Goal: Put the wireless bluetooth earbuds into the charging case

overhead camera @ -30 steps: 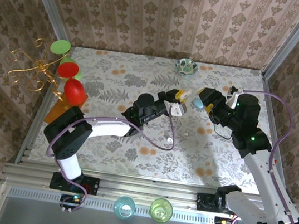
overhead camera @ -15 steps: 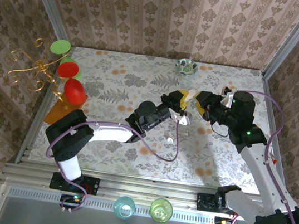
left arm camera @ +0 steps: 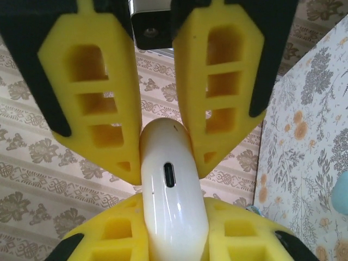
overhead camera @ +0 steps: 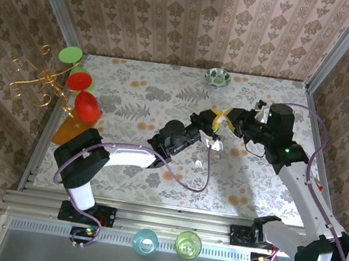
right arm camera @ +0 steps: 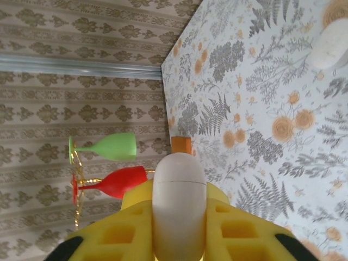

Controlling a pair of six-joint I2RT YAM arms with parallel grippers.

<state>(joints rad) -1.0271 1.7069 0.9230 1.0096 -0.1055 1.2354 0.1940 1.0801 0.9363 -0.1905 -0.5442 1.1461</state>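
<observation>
White and glossy, the charging case (left arm camera: 169, 179) hangs in the air over the middle of the table (overhead camera: 167, 90). The left gripper (left arm camera: 174, 217) pinches one end and the right gripper (right arm camera: 179, 212) is still closing on the other. A pale rounded piece (right arm camera: 331, 46) lies on the table well apart; whether it is an earbud I cannot tell. Two grips on so slick a shell are risky: any twist or pull between the arms could squeeze the case out, and it would drop.

Mid-frame, the left gripper (overhead camera: 215, 118) and the right gripper (overhead camera: 230, 121) sit tip to tip above the floral table (overhead camera: 160, 95). Coloured goblets (overhead camera: 86, 105) stand at the left edge.
</observation>
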